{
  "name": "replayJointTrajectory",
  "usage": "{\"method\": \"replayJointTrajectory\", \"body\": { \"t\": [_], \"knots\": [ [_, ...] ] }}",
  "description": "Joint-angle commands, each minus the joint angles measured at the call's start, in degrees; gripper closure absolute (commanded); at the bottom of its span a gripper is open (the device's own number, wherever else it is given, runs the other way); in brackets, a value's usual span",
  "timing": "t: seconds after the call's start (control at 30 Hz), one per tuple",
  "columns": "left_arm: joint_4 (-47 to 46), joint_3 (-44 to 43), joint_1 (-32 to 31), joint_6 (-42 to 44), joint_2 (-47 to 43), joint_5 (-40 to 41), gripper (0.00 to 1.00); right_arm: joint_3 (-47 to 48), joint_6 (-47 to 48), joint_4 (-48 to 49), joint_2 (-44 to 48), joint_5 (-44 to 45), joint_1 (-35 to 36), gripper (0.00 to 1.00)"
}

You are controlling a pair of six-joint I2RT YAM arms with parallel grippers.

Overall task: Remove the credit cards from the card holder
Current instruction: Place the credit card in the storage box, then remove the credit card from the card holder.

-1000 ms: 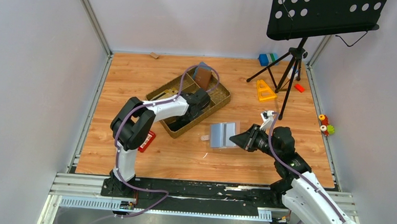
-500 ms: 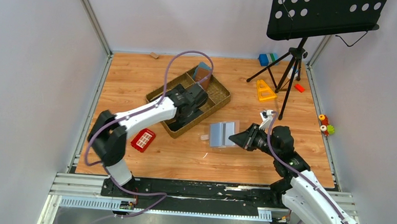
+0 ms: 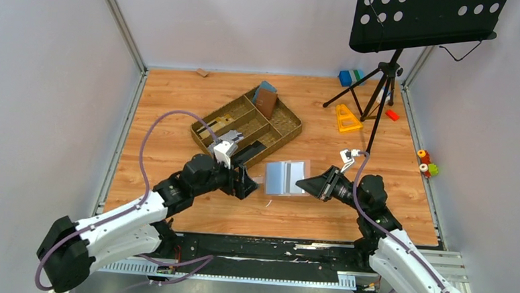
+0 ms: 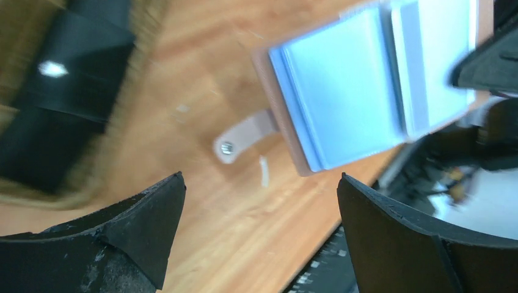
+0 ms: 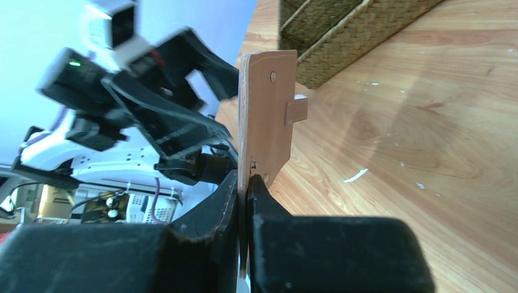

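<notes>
table (image 3: 172, 108): wood | on it: woven tray (image 3: 220, 111); music-stand tripod (image 3: 380, 92); yellow triangle (image 3: 345, 118); blue block (image 3: 345, 78)

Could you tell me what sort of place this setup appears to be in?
Probably a lab robot cell: white panel walls on aluminium framing, two arms bolted to a wooden table, scattered toys.

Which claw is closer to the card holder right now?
Right. The right claw is shut on the card holder at its right edge; the left claw hovers open just off its left edge.
</notes>
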State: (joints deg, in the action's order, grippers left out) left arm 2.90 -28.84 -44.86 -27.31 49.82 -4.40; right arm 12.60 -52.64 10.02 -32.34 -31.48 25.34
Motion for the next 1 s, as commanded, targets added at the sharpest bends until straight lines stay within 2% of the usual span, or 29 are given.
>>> {"method": "replayJointTrajectory", "body": {
  "t": [0.0, 0.33, 0.47, 0.57, 0.7, 0.87, 0.97],
  "knots": [
    [-31.1, 8.0, 0.5, -20.9, 3.0, -18.2, 0.0, -0.7, -5.6, 11.4, 0.3, -3.4, -0.3, 1.0],
    [-67.6, 15.9, 0.5, -41.4, 15.1, -23.8, 0.0, -4.1, -12.0, 19.6, 1.6, -1.9, -0.5, 1.0],
    [-76.0, 15.9, 0.5, -45.4, 21.8, -24.5, 0.01, -5.6, -16.1, 25.0, 0.2, -3.0, -0.5, 1.0],
    [-81.4, 15.8, 0.4, -47.6, 26.2, -25.0, 0.1, -6.5, -17.7, 26.9, 0.2, -3.5, -0.6, 1.0],
    [-94.4, 17.7, 0.5, -52.1, 33.3, -22.5, 0.23, -6.6, -16.6, 25.2, 0.8, -3.8, -0.5, 1.0],
    [-94.9, 16.1, 0.4, -51.9, 37.0, -23.9, 0.29, -6.5, -16.0, 24.2, 1.8, -3.9, -0.5, 1.0],
    [-94.9, 16.2, 0.5, -51.1, 35.6, -23.0, 0.38, -4.3, -11.7, 16.1, 3.4, -3.0, -0.5, 1.0]
  ]
}}
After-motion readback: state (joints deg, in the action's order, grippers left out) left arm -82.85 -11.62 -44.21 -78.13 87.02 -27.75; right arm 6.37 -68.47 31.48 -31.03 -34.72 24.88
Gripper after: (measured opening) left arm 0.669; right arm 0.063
